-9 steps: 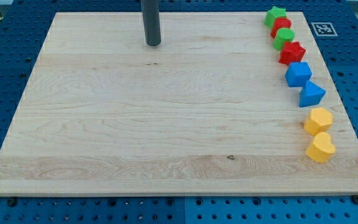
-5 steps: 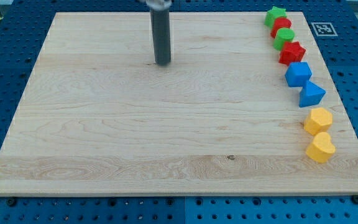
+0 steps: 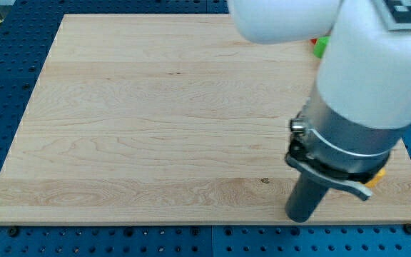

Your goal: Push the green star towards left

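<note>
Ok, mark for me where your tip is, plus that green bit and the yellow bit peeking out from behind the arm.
my tip (image 3: 302, 218), camera view, the rod's lower end.
green block (image 3: 321, 46), camera view, the visible sliver left of the arm.
yellow block (image 3: 377, 176), camera view, the exposed edge under the arm's collar.

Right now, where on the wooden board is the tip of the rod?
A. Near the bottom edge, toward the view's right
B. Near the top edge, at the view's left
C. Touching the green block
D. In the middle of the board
A: my tip rests near the bottom edge of the wooden board, toward the view's right, far from the green block, which the arm mostly hides.
</note>
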